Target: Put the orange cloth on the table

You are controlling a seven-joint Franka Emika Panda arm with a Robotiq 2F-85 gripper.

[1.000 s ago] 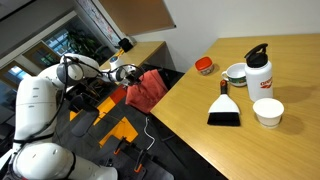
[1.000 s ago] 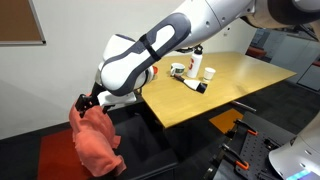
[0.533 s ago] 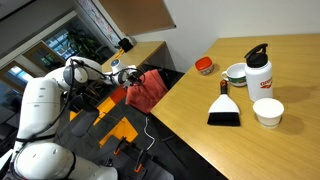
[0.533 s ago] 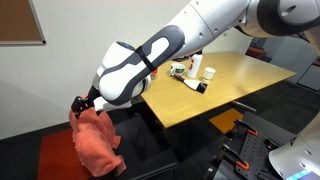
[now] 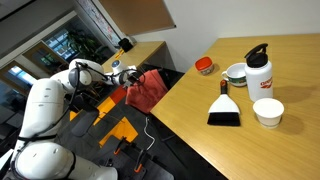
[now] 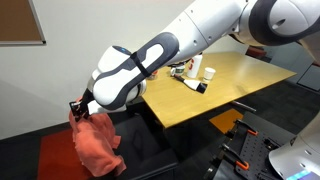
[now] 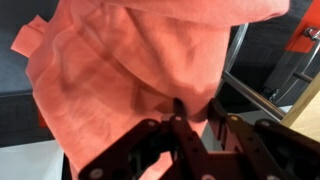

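Left of frame, the gripper [image 6: 82,105] is still closing on a top fold of the orange cloth [image 6: 97,142], which dangles beside the table [image 6: 215,90], not on it. Lift so the hem clears the edge, then carry right onto bare wood.

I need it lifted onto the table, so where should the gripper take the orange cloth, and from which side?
Pinch a raised fold at the top of the orange cloth, coming from above. It slumps in a heap beside the table, so a top pinch lets the rest hang free. The gripper is still closing there.
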